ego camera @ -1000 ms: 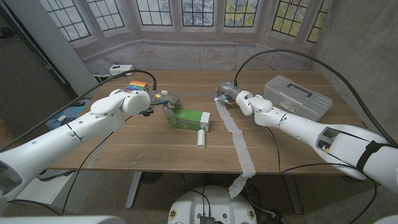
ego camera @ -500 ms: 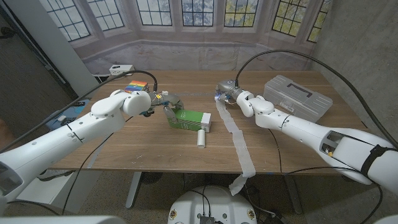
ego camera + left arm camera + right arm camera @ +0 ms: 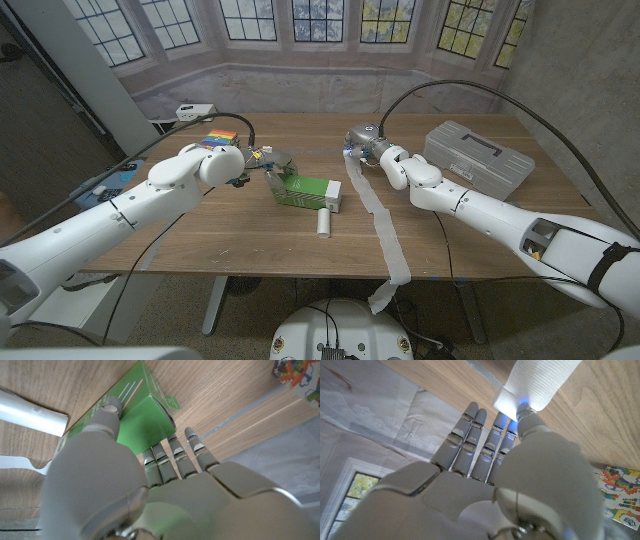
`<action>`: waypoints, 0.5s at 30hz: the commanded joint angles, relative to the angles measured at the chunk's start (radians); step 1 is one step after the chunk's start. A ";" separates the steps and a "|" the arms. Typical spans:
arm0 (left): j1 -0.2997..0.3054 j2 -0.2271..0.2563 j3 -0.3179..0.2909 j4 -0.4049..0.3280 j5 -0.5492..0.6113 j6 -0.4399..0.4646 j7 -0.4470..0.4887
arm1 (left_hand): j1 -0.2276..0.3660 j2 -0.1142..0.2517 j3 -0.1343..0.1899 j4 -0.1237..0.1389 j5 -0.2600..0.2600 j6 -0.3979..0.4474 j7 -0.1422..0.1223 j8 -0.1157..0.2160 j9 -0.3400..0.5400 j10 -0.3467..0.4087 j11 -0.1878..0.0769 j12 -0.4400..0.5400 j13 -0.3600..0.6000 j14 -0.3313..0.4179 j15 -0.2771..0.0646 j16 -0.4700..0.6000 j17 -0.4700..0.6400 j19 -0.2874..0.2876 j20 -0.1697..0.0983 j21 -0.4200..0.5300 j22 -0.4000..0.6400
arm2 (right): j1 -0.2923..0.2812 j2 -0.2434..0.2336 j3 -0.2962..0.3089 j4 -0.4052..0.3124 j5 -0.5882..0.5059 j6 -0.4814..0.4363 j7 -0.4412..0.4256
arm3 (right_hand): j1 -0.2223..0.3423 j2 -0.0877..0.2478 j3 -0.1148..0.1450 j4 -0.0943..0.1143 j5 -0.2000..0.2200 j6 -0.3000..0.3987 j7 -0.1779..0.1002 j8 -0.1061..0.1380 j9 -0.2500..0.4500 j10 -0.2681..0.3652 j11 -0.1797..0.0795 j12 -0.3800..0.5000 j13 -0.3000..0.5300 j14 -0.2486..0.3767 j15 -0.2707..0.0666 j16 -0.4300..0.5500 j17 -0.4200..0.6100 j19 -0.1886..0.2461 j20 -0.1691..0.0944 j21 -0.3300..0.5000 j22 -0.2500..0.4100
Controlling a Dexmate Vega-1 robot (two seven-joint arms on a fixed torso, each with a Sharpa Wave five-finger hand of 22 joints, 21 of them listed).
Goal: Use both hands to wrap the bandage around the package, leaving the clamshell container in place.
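- On the left side of the tabletop (image 3: 200, 235), left hand (image 3: 272, 168) grips the near-left end of the green package (image 3: 305, 192); left wrist view shows thumb (image 3: 107, 415) pressed on the box's near long side, fingers (image 3: 172, 452) against its far side.
- Package lies flat, long side running roughly left-right, about mid-tabletop; white end panel faces right.
- White bandage roll (image 3: 323, 222) lies just in front of the package's right end, close to it, touching or not can't tell; same roll at the wrist view's edge (image 3: 30, 407).
- Right hand (image 3: 362, 143) sits toward the far middle of the tabletop, pinching the far end of the bandage strip (image 3: 378, 215); right wrist view shows thumb (image 3: 530, 420) clamping the white ribbed strip (image 3: 537, 382) against the fingers (image 3: 470, 445).
- Strip runs from the right hand toward the robot across the wood, passes right of the package and roll, apart from both, then drapes over the near tabletop edge and hangs down.
- Grey clamshell container (image 3: 478, 157), lid down, sits at the right side of the tabletop, well apart from the package.
- Colourful box (image 3: 217, 136) at the far left, behind the left hand.
- Cables arc over both arms.
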 commanded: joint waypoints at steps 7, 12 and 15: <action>-0.054 -0.055 0.035 0.033 0.023 -0.009 -0.021 | 0.014 0.065 0.022 0.012 0.008 0.078 -0.002 0.094 0.002 0.015 -0.009 -0.007 0.006 0.008 0.001 -0.002 0.007 -0.002 -0.001 0.005 0.003 | -0.024 0.000 0.026 -0.079 -0.037 -0.006 -0.024 | 0.015 0.002 -0.005 0.000 0.002 0.010 -0.002 0.007 0.005 0.007 0.001 0.008 0.007 0.013 -0.153 0.005 0.004 0.011 -0.049 0.002 0.004; -0.055 -0.061 0.037 0.035 0.023 -0.002 -0.016 | 0.012 0.066 0.023 0.013 0.009 0.078 -0.001 0.096 0.002 0.015 -0.006 -0.008 0.007 0.007 0.002 -0.004 0.007 -0.002 -0.001 0.005 0.003 | -0.029 0.005 0.033 -0.089 -0.044 -0.017 -0.022 | 0.018 0.001 -0.007 0.000 0.002 0.010 -0.002 0.005 0.006 0.006 0.003 0.007 0.008 0.014 -0.153 0.004 0.004 0.012 -0.049 0.002 0.004; -0.054 -0.064 0.037 0.035 0.022 0.004 -0.013 | 0.013 0.067 0.023 0.012 0.009 0.077 0.000 0.097 0.002 0.016 -0.008 -0.008 0.008 0.008 0.002 -0.003 0.007 -0.002 0.000 0.005 0.003 | -0.028 0.006 0.035 -0.092 -0.044 -0.011 -0.021 | 0.019 0.002 -0.008 0.000 0.002 0.009 -0.002 0.005 0.006 0.009 0.004 0.008 0.008 0.015 -0.154 0.003 0.005 0.012 -0.049 0.002 0.004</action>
